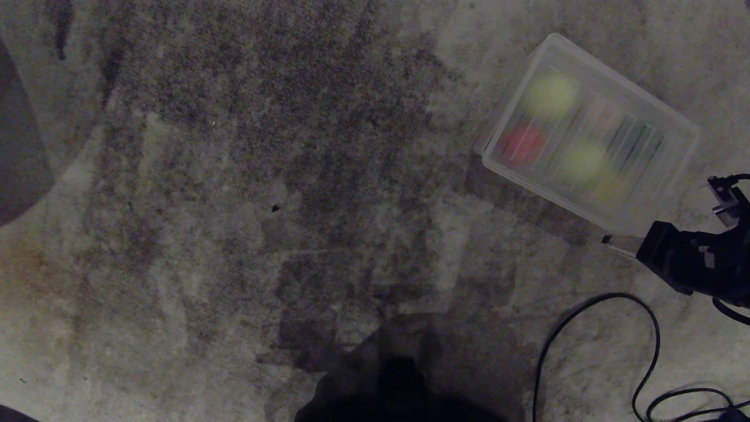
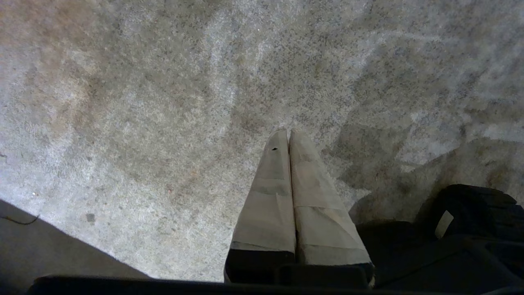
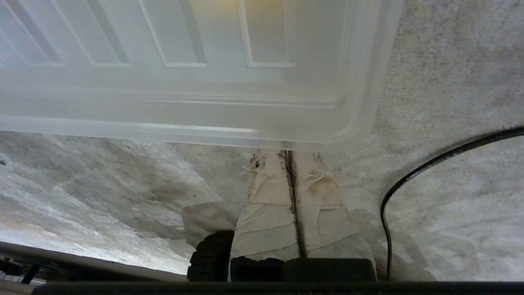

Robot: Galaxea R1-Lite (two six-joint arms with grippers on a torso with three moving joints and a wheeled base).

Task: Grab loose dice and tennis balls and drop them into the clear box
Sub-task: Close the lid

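On the mottled grey carpet (image 1: pixel 293 176), seen from the head camera, the clear box (image 1: pixel 679 132) lies toward the upper right, a rounded-corner rectangle of frosted, translucent plastic. A ribbed lid (image 1: pixel 630 114) of the same milky plastic covers it, and the contents show through only as soft blurs: two yellow-green tennis balls (image 1: pixel 551 94), one near the far corner and one nearer the middle, a red die (image 1: pixel 521 143) by the left wall, and dimmer pinkish, dark green and yellowish shapes that are too smeared to name. The right gripper (image 1: pixel 612 241) reaches in from the right edge on a black arm, its pale tips meeting the box's near corner. A thin black cable (image 1: pixel 597 305) loops over the carpet below it.

From the left wrist, the left gripper (image 2: pixel 285 133) hangs over bare, nubbly carpet, its two tapered fingers (image 2: pixel 270 196) wrapped in creased beige tape and pressed flat together, gripping nothing.

From the right wrist, the right gripper's fingers (image 3: pixel 270 213), wrapped in frayed, stained tape, are likewise pressed together with nothing between them, and their tips sit at, perhaps just under, the smooth rolled rim of the clear box by its rounded corner. Raised ribs run across the glossy lid, with a faint yellow glow behind them. The cable curves past on the carpet beside the fingers.
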